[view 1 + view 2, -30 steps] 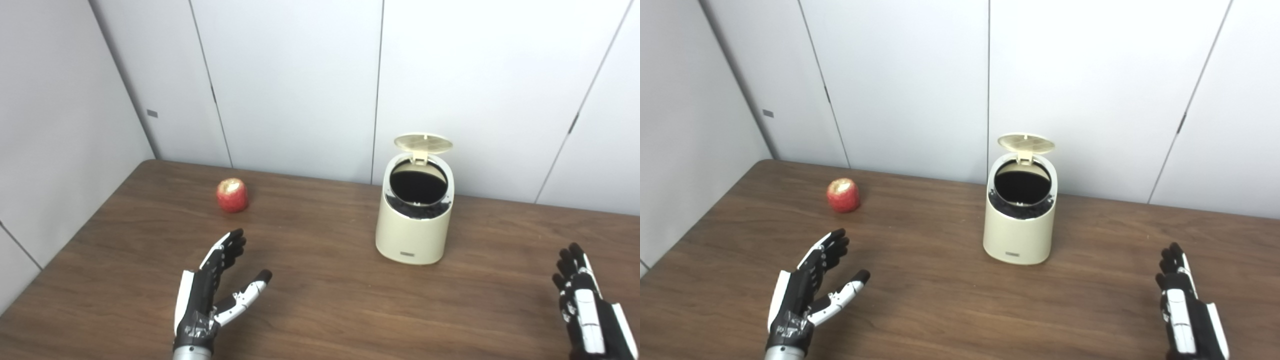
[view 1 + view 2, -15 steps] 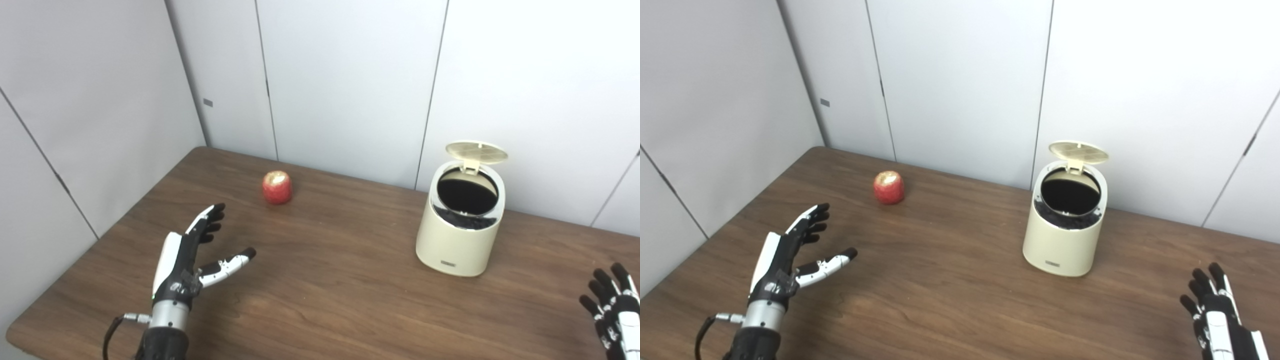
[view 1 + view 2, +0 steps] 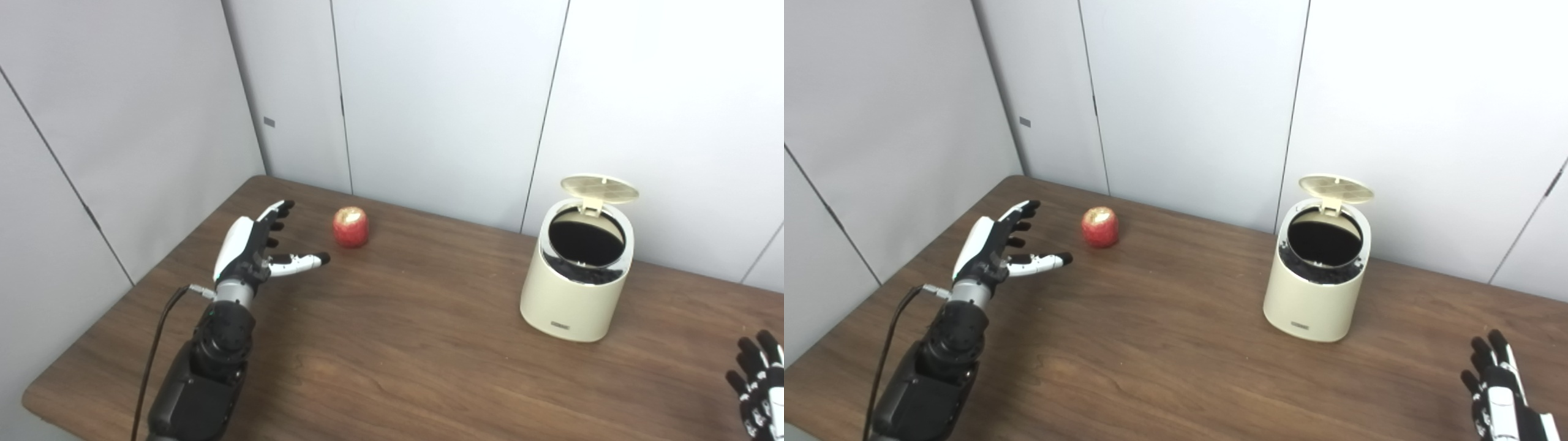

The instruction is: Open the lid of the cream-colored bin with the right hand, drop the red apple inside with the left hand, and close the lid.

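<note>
lid (image 3: pixel 599 188) on the cream-colored bin (image 3: pixel 576 294) is seen flipped up, dark opening exposed, so the opening step looks done. step in hand is judged to be the apple grasp.

red apple (image 3: pixel 351 226) is sat upright on the wooden table (image 3: pixel 429 343), far-left area near the wall panels (image 3: pixel 429 92), well apart from the bin. left hand (image 3: pixel 257 248) is held just beside it on its left, not touching; fingers (image 3: pixel 278 211) are spread and the thumb (image 3: pixel 303 262) is stuck out toward the apple, nothing held.

right hand (image 3: pixel 1494 392) is parked at the bottom right edge, well clear of the bin, fingers apart, empty, only partly in frame.

for a clean grasp:
- the hand should be carried a bit further forward and right so the apple sits between thumb and fingers before any closing is started.
- the apple should be wrapped at its widest band, thumb opposite the fingers; a pinch near the top is likely to squirt it out, since the skin looks smooth and the shape round.
- contact from the fingers alone should be avoided, as the apple could be rolled off toward the wall.
- the table should be cleared with a lift before the sideways carry to the bin is begun.
- the raised lid should be kept out of the approach path at the drop; the opening is best entered from the front or the left.
</note>
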